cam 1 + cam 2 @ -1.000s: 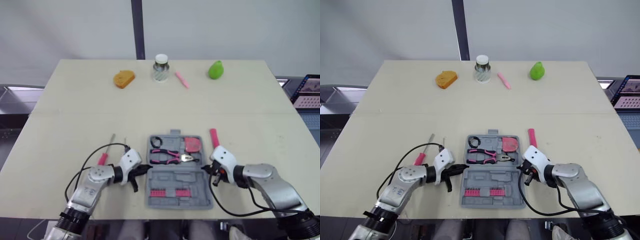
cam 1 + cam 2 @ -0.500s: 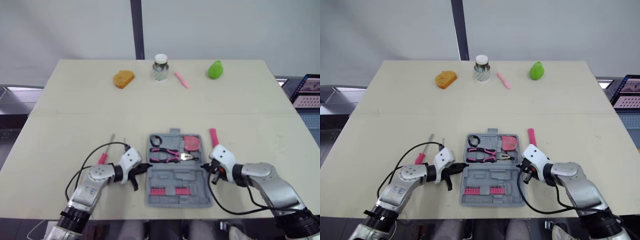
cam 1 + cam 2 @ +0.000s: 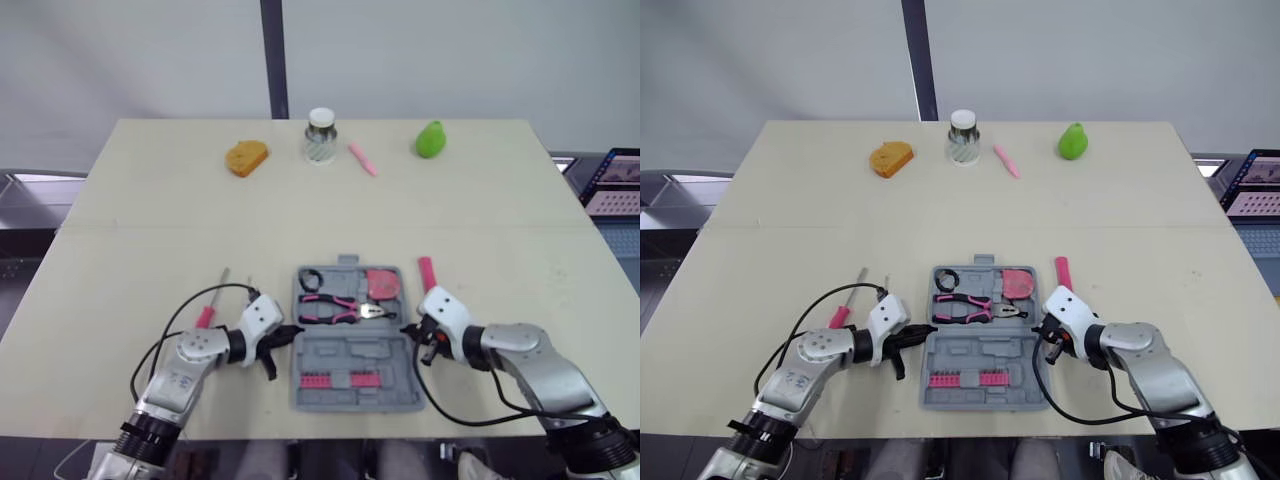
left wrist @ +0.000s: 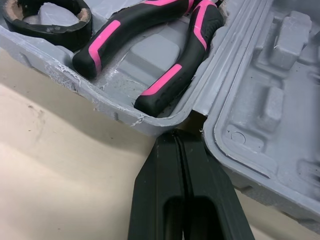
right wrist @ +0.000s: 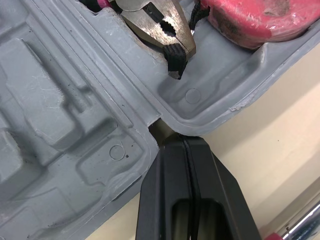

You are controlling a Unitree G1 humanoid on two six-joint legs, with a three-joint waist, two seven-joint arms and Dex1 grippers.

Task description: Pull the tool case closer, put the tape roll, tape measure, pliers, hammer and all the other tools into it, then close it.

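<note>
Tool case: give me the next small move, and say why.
Probably back the right gripper off the tool case's hinge notch and open it toward the pink-handled tool lying just beyond. The case already sits near the table's front edge with tape roll, pliers and tape measure inside; the gripper is shut.

Left gripper [image 3: 289, 334] and right gripper [image 3: 405, 332] press the hinge ends of the tool case [image 3: 355, 378]. Screwdrivers [image 3: 207, 315] crowd the left side, a pink handle [image 3: 427, 270] the right; the table [image 3: 330, 220] beyond lies open up to the jar [image 3: 321, 135].
</note>
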